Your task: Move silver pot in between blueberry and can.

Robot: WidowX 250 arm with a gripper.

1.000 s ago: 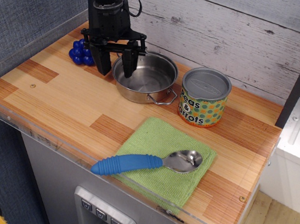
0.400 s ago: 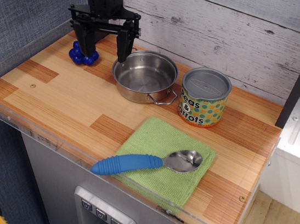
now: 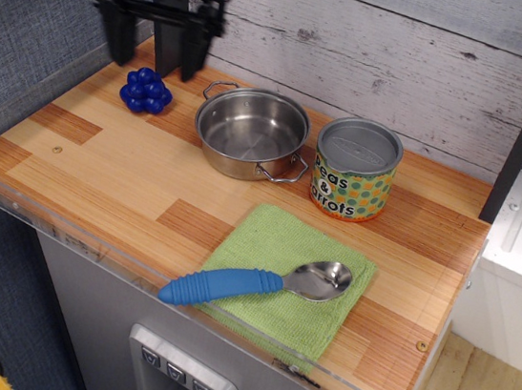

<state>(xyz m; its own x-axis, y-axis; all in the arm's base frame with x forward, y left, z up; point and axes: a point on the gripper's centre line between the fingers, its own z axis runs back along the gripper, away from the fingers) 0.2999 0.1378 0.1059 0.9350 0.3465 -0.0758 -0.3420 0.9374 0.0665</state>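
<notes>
observation.image: gripper spread empty above back-left corner; silver pot between blueberry and can. Risk: descending fingers knocking blueberry away.

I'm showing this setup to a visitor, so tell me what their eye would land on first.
First, the shiny silver pot at the back of the wooden counter, sitting between the blueberry on its left in the picture and the dotted can on its right. Next, the blue-handled spoon lying on a green cloth near the front edge. The black gripper hangs open above the blueberry, holding nothing.
</notes>
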